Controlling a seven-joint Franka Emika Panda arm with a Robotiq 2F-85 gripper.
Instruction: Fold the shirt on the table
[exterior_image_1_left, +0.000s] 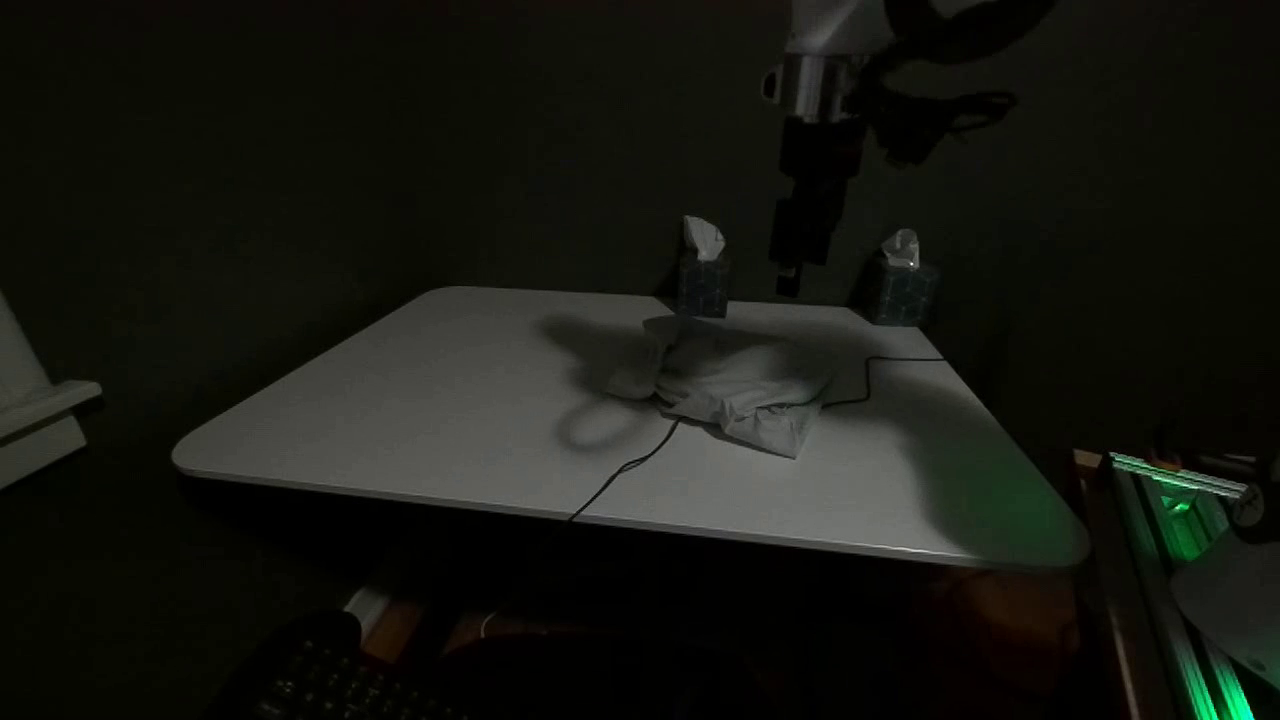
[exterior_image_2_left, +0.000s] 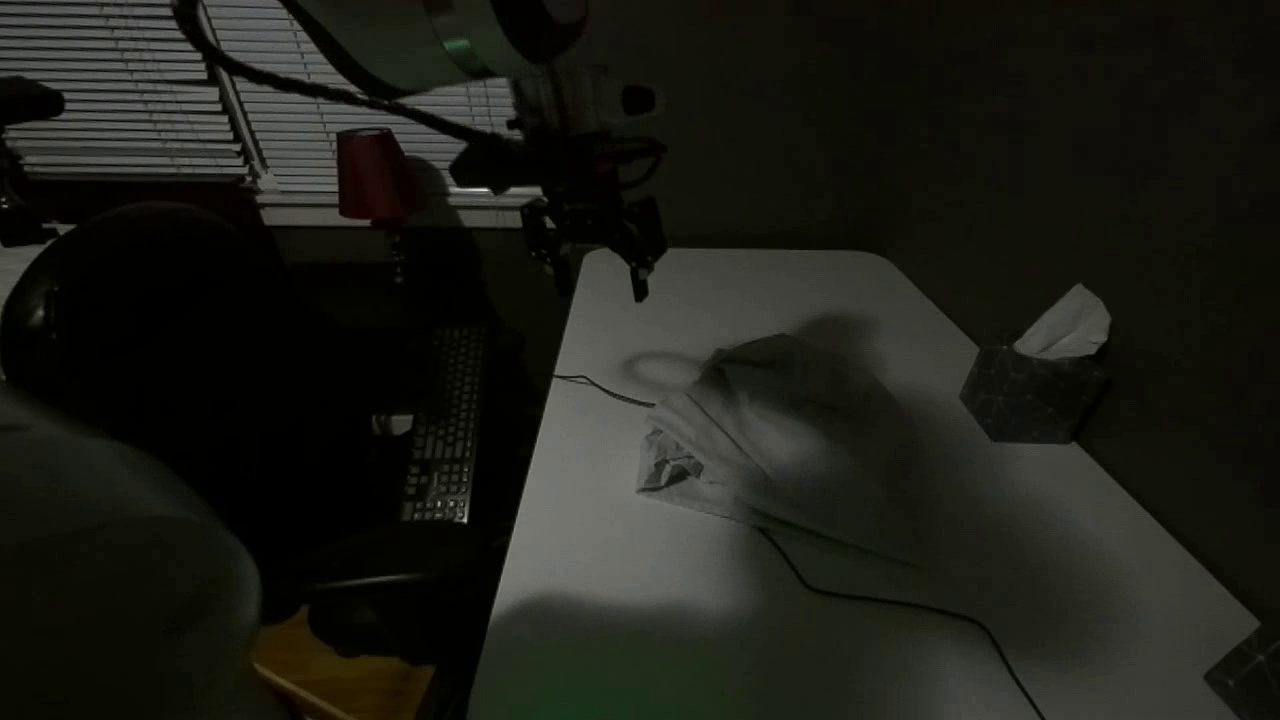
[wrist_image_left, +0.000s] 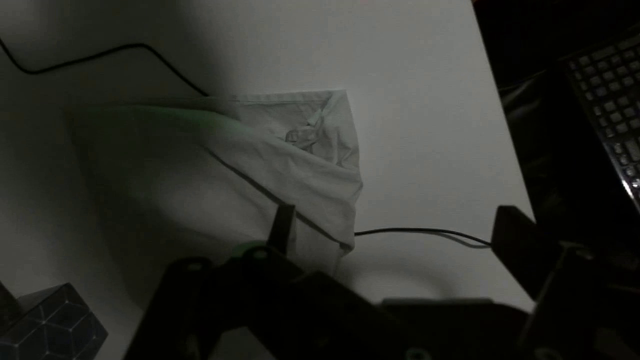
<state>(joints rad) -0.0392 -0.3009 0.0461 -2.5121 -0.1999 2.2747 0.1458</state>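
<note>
Two fingers (wrist_image_left: 515, 245) spread, nothing between them; gripper (exterior_image_2_left: 602, 290) hangs clear of the shirt (wrist_image_left: 215, 185), which lies partly overlapped on the table (exterior_image_1_left: 420, 390). Cable (wrist_image_left: 400, 229) apparently runs beneath: a deep pinch could catch it and drag the fold askew.

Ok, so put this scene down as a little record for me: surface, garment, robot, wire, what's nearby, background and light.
Surface: table, white
Garment: shirt, pale, creased, layers overlapping; cannot tell whether any fold is deliberate
Robot: claw, open, holding nothing, raised clear of the shirt
Wire: dark cable, meeting the shirt's edge on two sides, apparently running beneath
Nearby: patterned tissue box and second tissue box by the table's edge, tissue poking from each
Background: window blinds, red lampshade
Light: dim
</note>
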